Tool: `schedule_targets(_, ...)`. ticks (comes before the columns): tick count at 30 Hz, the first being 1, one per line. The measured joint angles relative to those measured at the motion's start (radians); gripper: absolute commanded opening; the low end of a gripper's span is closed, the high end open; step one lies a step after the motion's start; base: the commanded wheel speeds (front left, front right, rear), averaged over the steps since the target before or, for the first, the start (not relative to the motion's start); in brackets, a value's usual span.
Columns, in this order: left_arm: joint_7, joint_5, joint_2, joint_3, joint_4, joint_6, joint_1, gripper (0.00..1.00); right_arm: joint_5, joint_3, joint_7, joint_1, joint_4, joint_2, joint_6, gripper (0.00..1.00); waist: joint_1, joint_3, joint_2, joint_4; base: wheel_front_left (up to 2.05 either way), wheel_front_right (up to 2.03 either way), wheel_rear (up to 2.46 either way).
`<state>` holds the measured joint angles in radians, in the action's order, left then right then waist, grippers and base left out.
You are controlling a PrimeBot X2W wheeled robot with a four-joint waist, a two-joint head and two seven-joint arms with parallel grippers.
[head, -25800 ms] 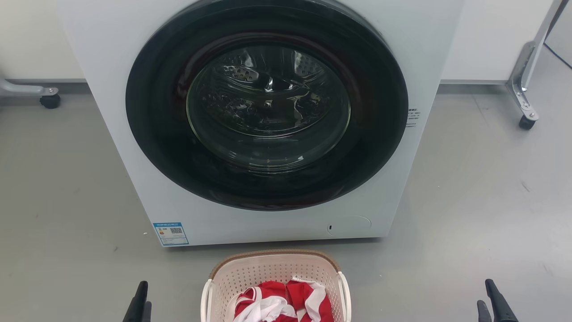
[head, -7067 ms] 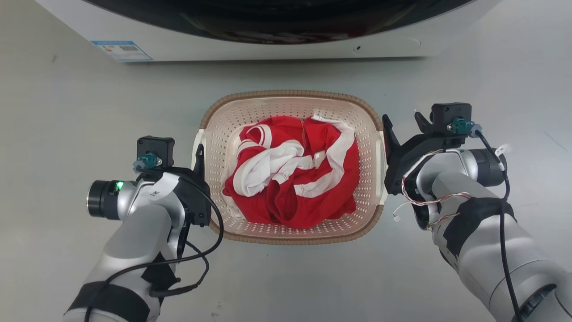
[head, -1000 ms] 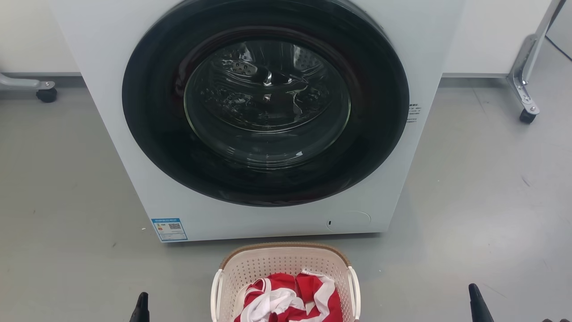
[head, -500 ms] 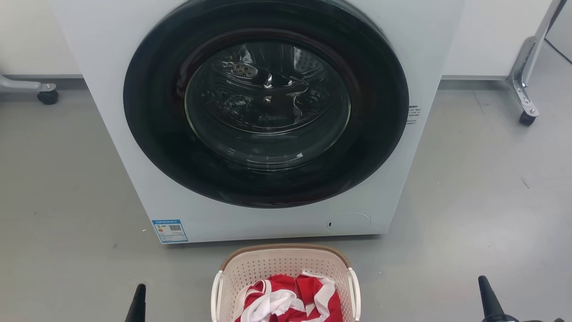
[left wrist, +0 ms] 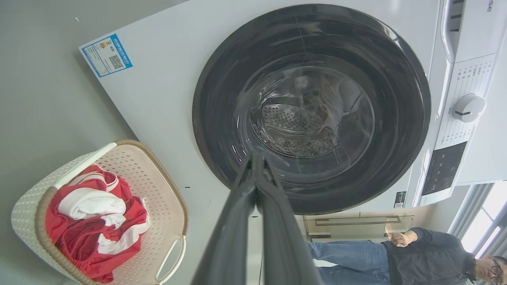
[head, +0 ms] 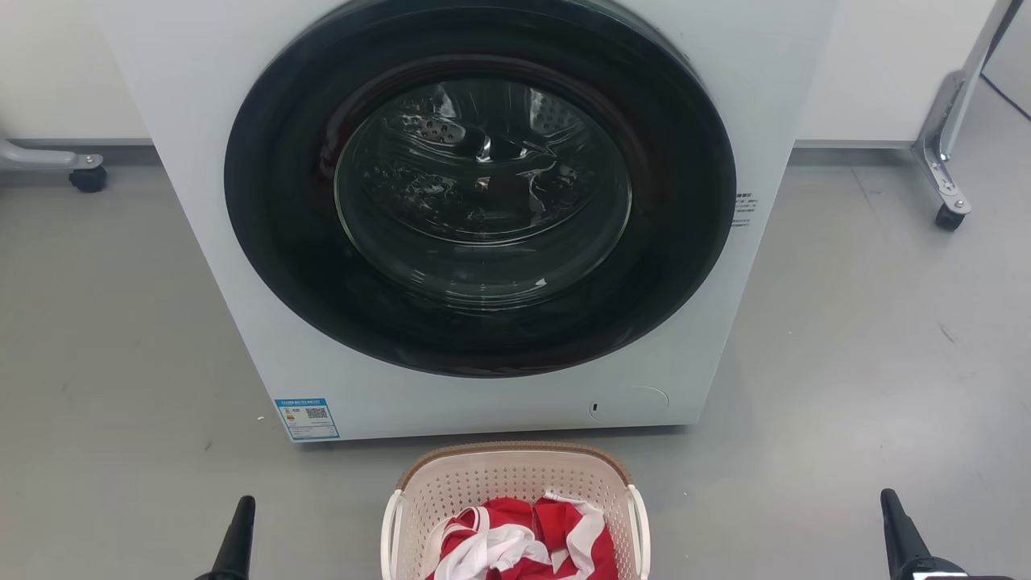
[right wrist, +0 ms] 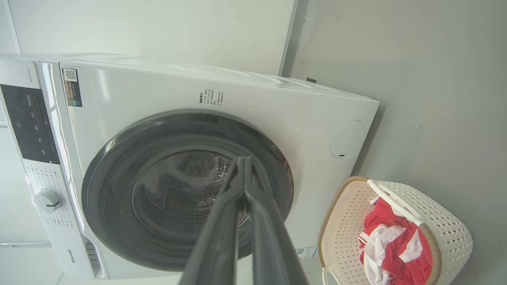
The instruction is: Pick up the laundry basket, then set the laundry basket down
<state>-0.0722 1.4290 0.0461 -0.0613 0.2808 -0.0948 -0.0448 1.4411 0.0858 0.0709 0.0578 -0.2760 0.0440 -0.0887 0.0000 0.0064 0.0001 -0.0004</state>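
Well, the cream-white perforated plastic laundry basket (head: 491,482) — brown woven-look rim (head: 515,445), red-and-white cloth (head: 523,538) inside — stands upright; left gripper (left wrist: 255,158) and right gripper (right wrist: 244,160) are pinched closed, empty.

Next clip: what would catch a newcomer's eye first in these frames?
The white washing machine, its dark round door facing the camera, dominates the head view. In front of it on the grey floor sits the laundry basket holding red-and-white clothes. The left gripper and right gripper flank it, shut and apart from it.
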Motion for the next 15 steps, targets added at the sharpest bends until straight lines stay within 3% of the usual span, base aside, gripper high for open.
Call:
schedule_targets(11,-0.039,0.154,-0.003,-0.028,0.015,-0.026,-0.03,0.0,0.15,0.044,0.039,0.021,-0.021,-0.001,-0.029,0.0,0.0,-0.005,0.0,0.0,0.0,0.0,0.0)
schedule_targets(15,-0.041,0.17,-0.003,-0.029,0.015,-0.029,-0.036,0.0,0.155,0.047,0.042,0.032,-0.022,-0.001,-0.03,0.0,0.0,-0.005,0.0,0.0,0.0,0.0,0.0)
